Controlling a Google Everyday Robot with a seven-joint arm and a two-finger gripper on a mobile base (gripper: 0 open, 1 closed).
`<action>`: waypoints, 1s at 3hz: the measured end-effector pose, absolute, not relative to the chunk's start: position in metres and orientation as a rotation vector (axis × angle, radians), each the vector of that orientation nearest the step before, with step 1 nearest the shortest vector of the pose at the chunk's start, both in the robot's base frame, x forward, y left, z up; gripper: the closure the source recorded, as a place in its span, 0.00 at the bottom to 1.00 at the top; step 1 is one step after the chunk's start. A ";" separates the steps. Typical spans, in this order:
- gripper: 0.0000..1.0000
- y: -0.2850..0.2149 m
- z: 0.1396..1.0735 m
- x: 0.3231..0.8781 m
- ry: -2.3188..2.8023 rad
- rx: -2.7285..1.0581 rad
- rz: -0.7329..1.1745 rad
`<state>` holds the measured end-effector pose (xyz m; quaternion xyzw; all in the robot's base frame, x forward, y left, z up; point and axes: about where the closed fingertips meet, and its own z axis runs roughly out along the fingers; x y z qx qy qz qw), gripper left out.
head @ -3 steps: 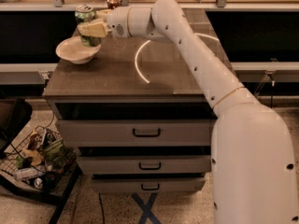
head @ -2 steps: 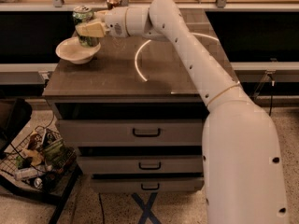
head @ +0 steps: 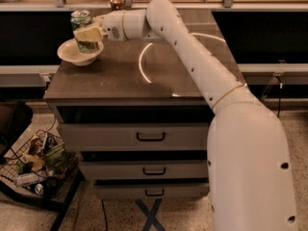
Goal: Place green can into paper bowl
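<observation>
The green can (head: 81, 24) is held upright at the off-white paper bowl (head: 72, 56) at the far left of the brown cabinet top. My gripper (head: 87, 32) reaches in from the right on the long white arm. Its cream fingers (head: 89, 33) are around the can's body, shut on it. The can's lower part shows below the fingers.
A brown-orange can (head: 117, 2) stands at the back edge of the cabinet top (head: 125, 76). A drawer cabinet (head: 150, 136) with three drawers is below. A wire basket of clutter (head: 33, 167) sits on the floor at the left. A white circle mark (head: 144, 61) is on the top.
The gripper with the green can has stayed over the bowl, shifting only slightly; the arm's near segment has shifted a little. The can stays in the fingers.
</observation>
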<state>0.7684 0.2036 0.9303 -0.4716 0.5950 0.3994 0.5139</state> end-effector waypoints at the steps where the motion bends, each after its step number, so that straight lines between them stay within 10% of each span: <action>1: 1.00 0.211 0.916 0.768 1.472 -1.108 0.981; 3: 0.83 0.221 0.902 0.765 1.478 -1.092 1.019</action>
